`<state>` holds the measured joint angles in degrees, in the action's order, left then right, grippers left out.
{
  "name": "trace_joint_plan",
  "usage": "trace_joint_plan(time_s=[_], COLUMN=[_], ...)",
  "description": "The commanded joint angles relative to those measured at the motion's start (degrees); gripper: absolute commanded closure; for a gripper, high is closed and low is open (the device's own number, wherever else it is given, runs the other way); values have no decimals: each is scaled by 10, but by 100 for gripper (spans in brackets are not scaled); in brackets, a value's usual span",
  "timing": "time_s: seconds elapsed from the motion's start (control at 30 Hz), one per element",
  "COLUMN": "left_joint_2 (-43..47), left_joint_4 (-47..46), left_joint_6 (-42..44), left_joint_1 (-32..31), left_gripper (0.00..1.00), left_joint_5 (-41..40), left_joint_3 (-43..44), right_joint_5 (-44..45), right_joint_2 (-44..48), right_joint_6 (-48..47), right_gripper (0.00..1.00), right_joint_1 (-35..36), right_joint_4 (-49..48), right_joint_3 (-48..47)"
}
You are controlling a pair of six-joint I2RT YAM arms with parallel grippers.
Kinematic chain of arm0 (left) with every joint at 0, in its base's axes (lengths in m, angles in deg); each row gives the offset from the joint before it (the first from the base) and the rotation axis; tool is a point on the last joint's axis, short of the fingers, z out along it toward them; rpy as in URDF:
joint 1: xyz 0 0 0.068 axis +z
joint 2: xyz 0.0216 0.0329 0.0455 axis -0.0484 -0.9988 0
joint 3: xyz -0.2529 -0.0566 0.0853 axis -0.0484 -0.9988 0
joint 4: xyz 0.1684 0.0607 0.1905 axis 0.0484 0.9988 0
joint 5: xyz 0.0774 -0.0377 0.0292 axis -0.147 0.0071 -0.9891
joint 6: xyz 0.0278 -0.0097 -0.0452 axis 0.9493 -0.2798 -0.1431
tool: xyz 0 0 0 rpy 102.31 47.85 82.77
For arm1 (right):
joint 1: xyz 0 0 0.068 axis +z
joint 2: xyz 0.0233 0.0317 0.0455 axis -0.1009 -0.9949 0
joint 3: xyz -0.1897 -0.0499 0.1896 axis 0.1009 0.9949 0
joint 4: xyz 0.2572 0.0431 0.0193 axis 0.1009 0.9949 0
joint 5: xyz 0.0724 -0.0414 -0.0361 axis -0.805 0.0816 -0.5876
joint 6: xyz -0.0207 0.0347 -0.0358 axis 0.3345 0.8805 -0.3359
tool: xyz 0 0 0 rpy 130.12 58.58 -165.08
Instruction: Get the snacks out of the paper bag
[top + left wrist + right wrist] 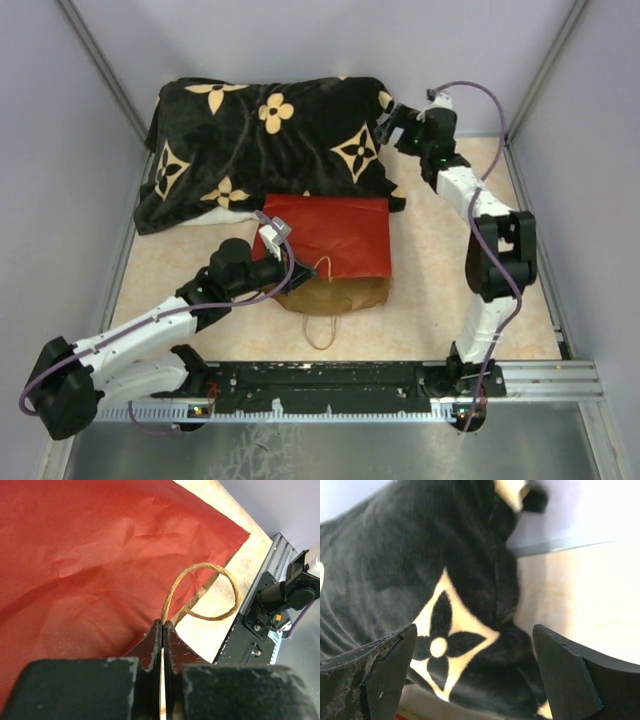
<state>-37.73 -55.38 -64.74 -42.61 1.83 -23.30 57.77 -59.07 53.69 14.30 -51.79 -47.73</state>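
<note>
Centre of the table (440, 290), and the red bag (335, 230) is lying flat on its side. Its closed end is tucked against the black flowered pillow (260, 140), and its mouth faces the arm bases with a strip of brown lining (345, 295) on show.

Left gripper (292, 272) is well above the table, by the middle of the bag's mouth. From the wrist camera the fingers (150, 647) are pressed hard together on the twine handle (200, 565), which curls up out of the tips. Red paper fills the space behind them.

Over on the far right, the right gripper (385, 125) is reaching towards the pillow's right end. Its fingers (385, 672) are spread wide with nothing between them. Its wrist view looks straight at the pillow's cream flower print, and whether the tips touch the fabric, I can't tell.
</note>
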Motion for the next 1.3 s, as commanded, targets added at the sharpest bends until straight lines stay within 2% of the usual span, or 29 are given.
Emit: trace_joint_plan(time_s=[0.0,0.1,0.17,0.2,0.23,0.3,0.33,0.43,0.63,0.83,0.9,0.97,1.07,1.27], left_joint_2=[-11,-9,-8,-8,-8,-9,-9,-3,-3,-20,-25,-32,-49,-89], left_joint_4=[-6,1,7,12,18,31,37,46,61,99,111,120,139,177], left_joint_6=[-8,-7,-3,-1,2,3,4,5,11,41,52,61,66,76], left_joint_1=[-4,-4,-4,-4,-4,-4,-4,-5,-4,-4,-4,-4,-4,-5], left_gripper=[100,100,100,100,100,100,100,100,100,100,100,100,100,100], left_joint_5=[-2,-9,-16,-20,-24,-30,-32,-40,-69,-92,-101,-108,-115,-126], left_joint_3=[2,3,6,9,12,18,21,24,40,102,129,155,193,253], right_joint_5=[-79,-112,-100,-98,-99,-112,-124,-131,-87,-28,11,24,51,194], right_joint_2=[-119,-243,-334,-393,-436,-490,-491,-433,-290,25,159,254,389,618], right_joint_6=[47,11,-36,-53,-59,-44,-24,11,-53,2,5,6,16,49], right_gripper=[1,1,1,1,1,1,1,1,1,1,1,1,1,1], right_joint_1=[32,72,118,145,162,182,185,186,165,104,97,99,127,273], right_joint_4=[-6,91,193,252,279,284,261,171,210,27,-41,-72,-91,-29], right_joint_3=[-72,-237,-395,-517,-600,-703,-704,-594,-467,-126,1,112,280,553])
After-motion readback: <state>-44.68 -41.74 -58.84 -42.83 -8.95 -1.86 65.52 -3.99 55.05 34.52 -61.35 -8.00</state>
